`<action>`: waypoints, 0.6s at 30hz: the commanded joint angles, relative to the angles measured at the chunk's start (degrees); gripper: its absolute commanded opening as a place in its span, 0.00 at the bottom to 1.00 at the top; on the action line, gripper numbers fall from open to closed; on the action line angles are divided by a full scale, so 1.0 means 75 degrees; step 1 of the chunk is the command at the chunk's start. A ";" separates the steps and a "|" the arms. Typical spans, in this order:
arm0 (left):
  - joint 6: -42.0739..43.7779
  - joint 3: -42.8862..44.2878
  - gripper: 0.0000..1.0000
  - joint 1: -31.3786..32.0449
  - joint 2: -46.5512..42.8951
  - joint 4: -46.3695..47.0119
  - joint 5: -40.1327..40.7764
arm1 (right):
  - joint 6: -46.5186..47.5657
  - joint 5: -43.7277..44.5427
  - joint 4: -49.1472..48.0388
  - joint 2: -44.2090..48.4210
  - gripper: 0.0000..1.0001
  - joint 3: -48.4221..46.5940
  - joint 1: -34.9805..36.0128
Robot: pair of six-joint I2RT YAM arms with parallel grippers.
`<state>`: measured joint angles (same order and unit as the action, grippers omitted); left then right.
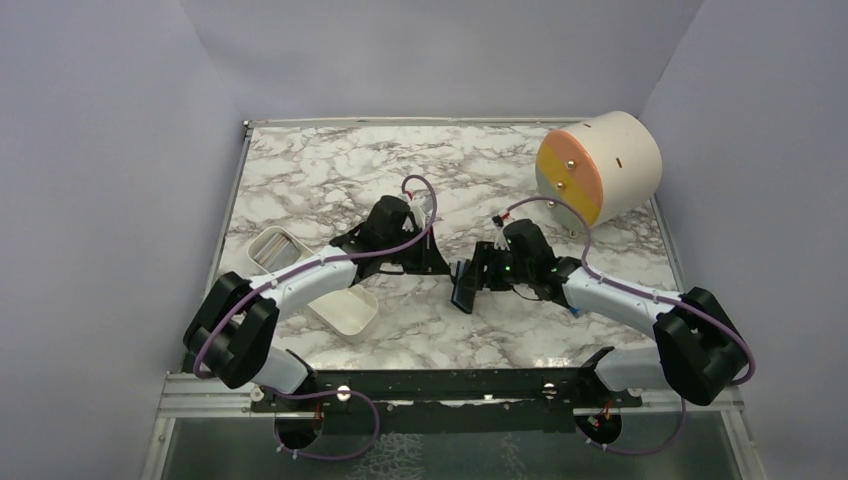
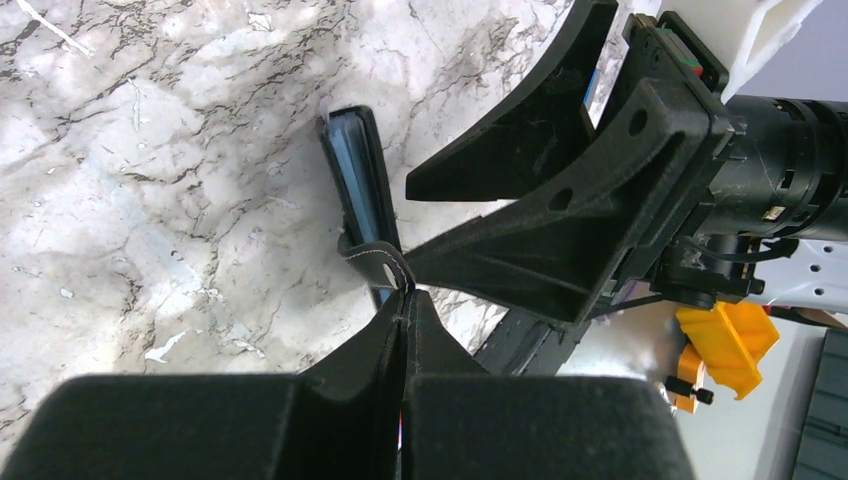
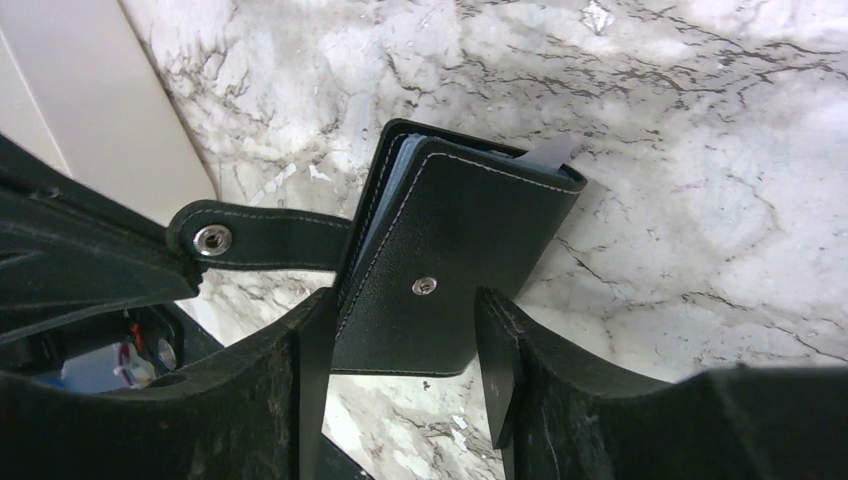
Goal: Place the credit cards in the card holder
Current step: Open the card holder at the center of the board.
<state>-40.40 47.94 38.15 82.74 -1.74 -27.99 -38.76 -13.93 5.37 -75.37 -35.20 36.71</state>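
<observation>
The card holder [image 3: 455, 250], a black wallet with a metal stud, is folded and held upright by its strap, light blue showing along its edge. Its strap [image 3: 270, 240] runs left into my left gripper [image 2: 405, 298], which is shut on the strap's end. My right gripper [image 3: 400, 325] is open, its fingers on either side of the holder's near end, with a small gap at the right finger. In the top view the holder [image 1: 463, 290] stands on edge between both grippers. No loose credit cards show; a pale thin corner [image 3: 550, 152] pokes out of the holder's far end.
Two white oblong trays [image 1: 345, 312] [image 1: 275, 246] sit by the left arm. A big cream drum with an orange and yellow face [image 1: 600, 165] lies at the back right. A small blue block [image 1: 577, 312] peeks out beside the right arm.
</observation>
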 commanded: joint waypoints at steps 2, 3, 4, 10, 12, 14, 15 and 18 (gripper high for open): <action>0.0295 -0.0007 0.00 0.0033 -0.0419 -0.0288 0.0548 | 0.0174 0.0770 0.0257 0.0042 0.48 0.0053 0.0036; 0.0371 -0.0004 0.00 0.0037 -0.0550 -0.0402 0.0772 | 0.0201 0.0909 0.0319 0.0071 0.46 0.0088 0.0033; 0.0443 -0.0014 0.00 0.0045 -0.0672 -0.0473 0.0926 | 0.0245 0.1039 0.0408 0.0101 0.44 0.0113 0.0035; 0.0729 0.0048 0.00 0.0040 -0.0848 -0.0679 0.1193 | 0.0417 0.1615 0.0755 0.0403 0.35 0.0265 0.0039; 0.0841 0.0082 0.00 0.0035 -0.0711 -0.0783 0.1195 | 0.0449 0.1737 0.0750 0.0433 0.31 0.0366 0.0036; 0.0914 0.0105 0.00 0.0040 -0.0586 -0.0858 0.1203 | 0.0490 0.1897 0.0784 0.0414 0.26 0.0442 0.0038; 0.0943 0.0100 0.00 0.0038 -0.0546 -0.0873 0.1211 | 0.0500 0.1959 0.0817 0.0406 0.24 0.0471 0.0039; 0.1040 0.0078 0.00 0.0040 -0.0460 -0.0942 0.1326 | 0.0545 0.2044 0.0820 0.0444 0.18 0.0536 0.0039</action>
<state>-34.94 47.79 38.39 78.28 -7.29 -20.21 -35.92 -2.46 9.74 -72.60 -32.29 36.80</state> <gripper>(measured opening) 0.009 0.212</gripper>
